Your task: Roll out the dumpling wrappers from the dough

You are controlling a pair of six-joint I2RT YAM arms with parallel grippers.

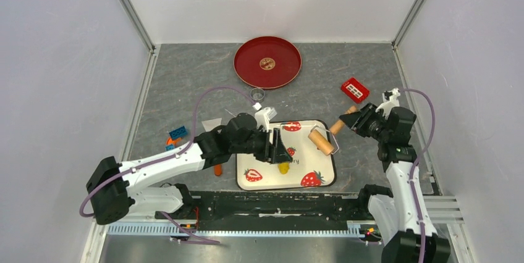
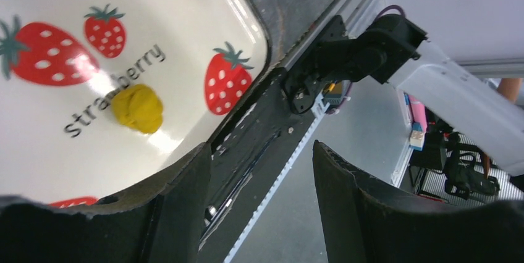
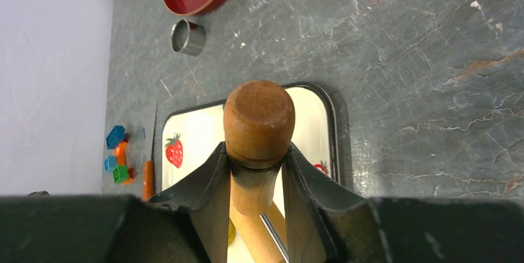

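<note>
We are counting no dumpling wrapper, just a small round pattern printed in the middle of the one red plate (image 1: pixel 247 73) at the far side of the counter (image 1: pixel 185 78). One yellow dough lump (image 2: pixel 138 108) is sitting on the one strawberry tray (image 1: pixel 318 164). One rolling pin (image 1: pixel 321 140) is slanting over the tray's right part. One metal ring (image 1: pixel 257 94) is standing just beside the plate's near rim, and one red block (image 1: pixel 354 89) is lying off to the right.

The left jaws are standing apart with nothing between them, hovering over the tray near the dough. The right jaws are clamping the rolling pin's knobbed handle.

Left of the tray, some small coloured blocks (image 1: pixel 178 132) are lying too close together for us to count. The left arm (image 1: pixel 185 158) is hiding part of the tray. We are unable to tell whether the pin is touching the tray.
</note>
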